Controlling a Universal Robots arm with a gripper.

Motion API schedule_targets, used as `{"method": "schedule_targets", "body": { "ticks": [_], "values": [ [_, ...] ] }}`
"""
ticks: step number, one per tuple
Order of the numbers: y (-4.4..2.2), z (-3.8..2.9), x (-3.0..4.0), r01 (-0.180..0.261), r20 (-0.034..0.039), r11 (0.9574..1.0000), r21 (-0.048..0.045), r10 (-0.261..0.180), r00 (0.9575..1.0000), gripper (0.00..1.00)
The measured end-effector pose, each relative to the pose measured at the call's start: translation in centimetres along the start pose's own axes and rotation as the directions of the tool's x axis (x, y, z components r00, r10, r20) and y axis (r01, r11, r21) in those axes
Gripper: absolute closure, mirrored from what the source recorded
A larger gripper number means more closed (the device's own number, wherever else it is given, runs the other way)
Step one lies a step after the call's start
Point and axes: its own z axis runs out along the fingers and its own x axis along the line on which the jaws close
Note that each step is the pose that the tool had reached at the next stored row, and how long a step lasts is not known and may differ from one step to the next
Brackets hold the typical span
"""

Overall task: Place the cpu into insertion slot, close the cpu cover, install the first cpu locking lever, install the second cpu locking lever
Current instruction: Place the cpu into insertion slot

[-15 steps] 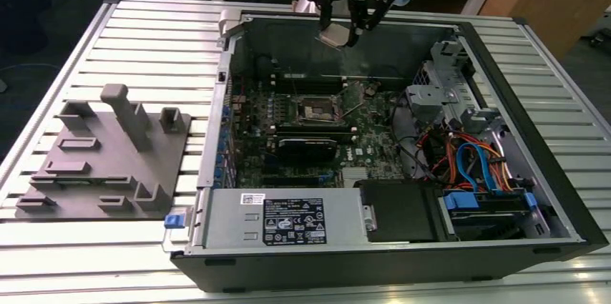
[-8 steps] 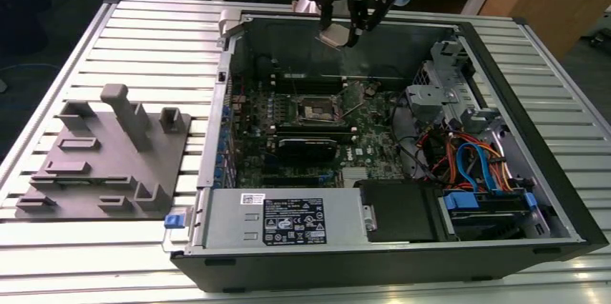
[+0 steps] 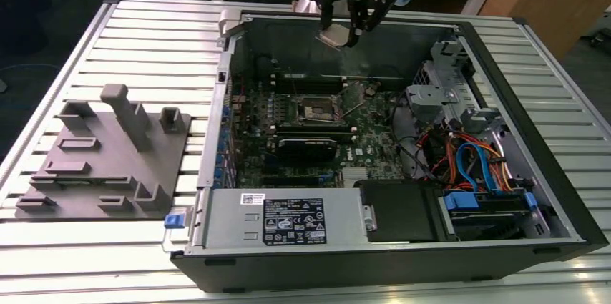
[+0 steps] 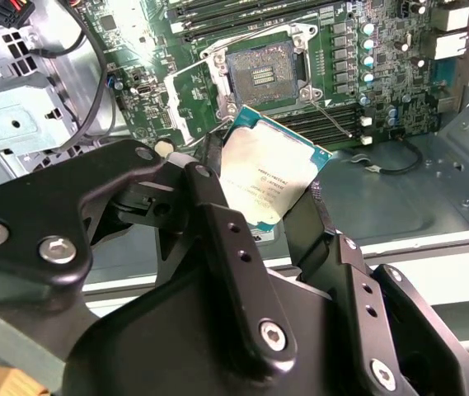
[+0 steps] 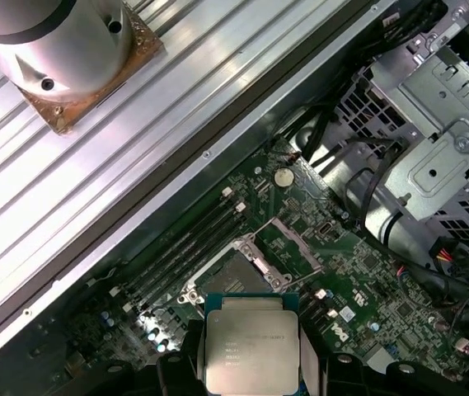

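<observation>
Gripper (image 3: 344,32) clenched on cpu (image 4: 271,177), held btwn its fingers. In exterior view, insertion slot (image 3: 316,109) at gripper's 6 o'clock, well apart.

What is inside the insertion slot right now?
Nothing sits in the insertion slot: in the second wrist view its dark contact field lies bare. The cpu is clamped in the gripper, clear of it. In the first wrist view the cpu hides part of the slot.

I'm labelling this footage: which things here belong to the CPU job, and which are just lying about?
Job: cpu, held in the end effector; insertion slot, empty; cpu cover, open.
Lying about: grey tray, power supply, cables, drive cage.
</observation>
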Motion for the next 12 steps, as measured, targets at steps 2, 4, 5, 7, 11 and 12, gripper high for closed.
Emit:
{"method": "schedule_targets", "body": {
  "ticks": [2,4,5,7,11,12],
  "values": [
    [0.0,0.0,0.0,-0.002,0.0002,1.0,-0.0001,0.002,1.0,0.46],
    [0.0,0.0,0.0,-0.002,0.0002,1.0,0.0,0.002,1.0,0.46],
    [0.0,0.0,0.0,-0.002,0.0002,1.0,-0.0001,0.002,1.0,0.46],
    [0.0,0.0,0.0,-0.002,0.0002,1.0,-0.0001,0.002,1.0,0.46],
    [0.0,0.0,0.0,-0.003,0.0003,1.0,-0.0001,0.003,1.0,0.46],
    [0.0,0.0,0.0,-0.005,0.0004,1.0,0.0,0.005,1.0,0.46]
  ]
}}
